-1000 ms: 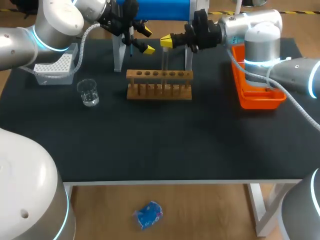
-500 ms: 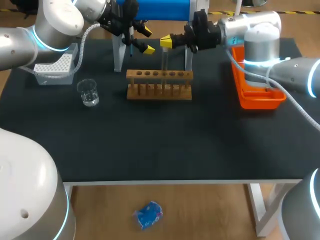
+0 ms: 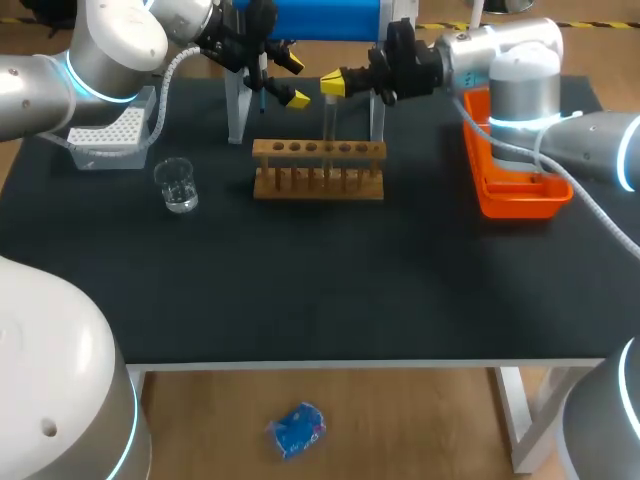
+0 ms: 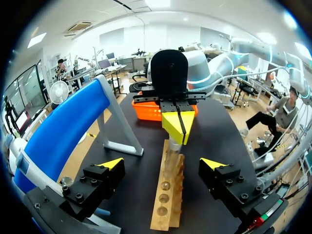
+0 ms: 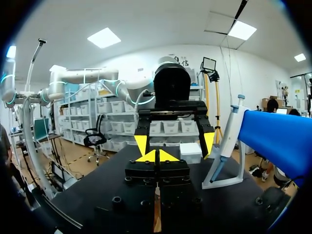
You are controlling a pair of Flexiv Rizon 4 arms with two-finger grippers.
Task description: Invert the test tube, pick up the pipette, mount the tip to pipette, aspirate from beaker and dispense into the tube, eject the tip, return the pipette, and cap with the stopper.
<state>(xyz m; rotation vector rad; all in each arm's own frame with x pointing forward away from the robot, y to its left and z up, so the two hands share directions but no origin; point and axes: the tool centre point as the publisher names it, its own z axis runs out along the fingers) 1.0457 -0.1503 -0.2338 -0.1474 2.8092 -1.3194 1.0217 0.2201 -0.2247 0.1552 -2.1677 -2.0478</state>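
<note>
Up at the back of the worktop [image 3: 330,280], the right tool [image 3: 333,84] is closed just over the top of the test tube [image 3: 328,122], its two yellow tips pressed together. The tube stands upright, its lower end in one of the holes in the wooden rack [image 3: 318,170]. The left tool [image 3: 293,80] faces it from the other side of the rack, fingers spread wide with nothing between them, the two tools close but apart. Just beside the left tool stands the blue stand [image 3: 300,18] near the rear edge, with the pipette [image 5: 228,131] hung on it. The beaker [image 3: 178,186] sits left of the rack, and the tip box [image 3: 108,136] lies behind it by the left edge. The orange tray [image 3: 515,195] runs along the right edge under the right arm. From the rack forward to the near edge the dark surface lies bare and wide.
</note>
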